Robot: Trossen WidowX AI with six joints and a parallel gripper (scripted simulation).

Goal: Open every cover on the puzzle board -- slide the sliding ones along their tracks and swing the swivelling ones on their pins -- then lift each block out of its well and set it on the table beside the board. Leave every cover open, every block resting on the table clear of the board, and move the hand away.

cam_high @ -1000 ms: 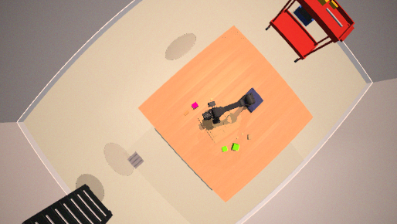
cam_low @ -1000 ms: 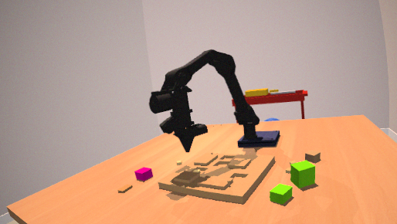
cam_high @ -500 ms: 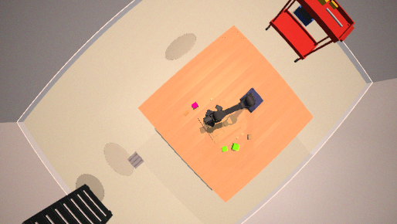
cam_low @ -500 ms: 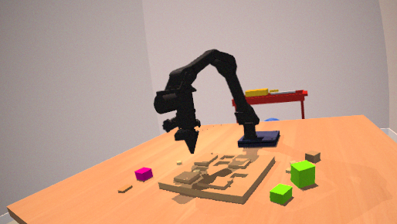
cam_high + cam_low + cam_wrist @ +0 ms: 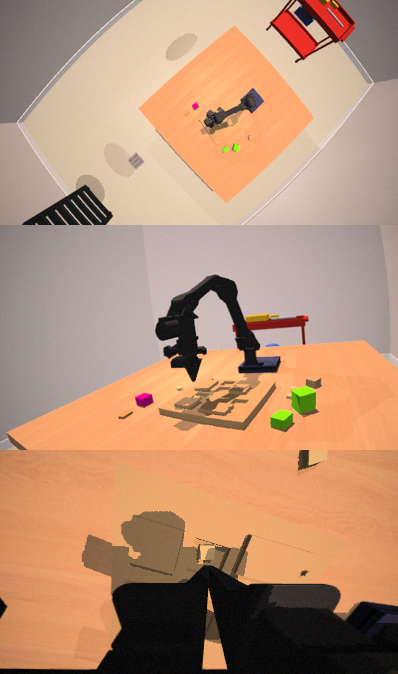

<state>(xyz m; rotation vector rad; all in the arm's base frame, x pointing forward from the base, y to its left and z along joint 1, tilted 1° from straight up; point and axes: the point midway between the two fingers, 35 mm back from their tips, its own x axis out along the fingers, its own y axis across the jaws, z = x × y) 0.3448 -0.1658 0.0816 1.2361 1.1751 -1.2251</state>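
The tan puzzle board lies flat on the table under the arm. My gripper is shut and empty, pointing down above the board's far-left part. Raised plates sit on the board, among them a front-left one and a front-middle one. A small pale piece shows in an opening just beyond the fingertips. A magenta block, a large green block and a smaller green block rest off the board. Shadow hides which covers are open.
A brown block stands right of the board, with small pale pieces near it. A flat tan piece and a tiny pale cube lie on the left. The arm's blue base is behind.
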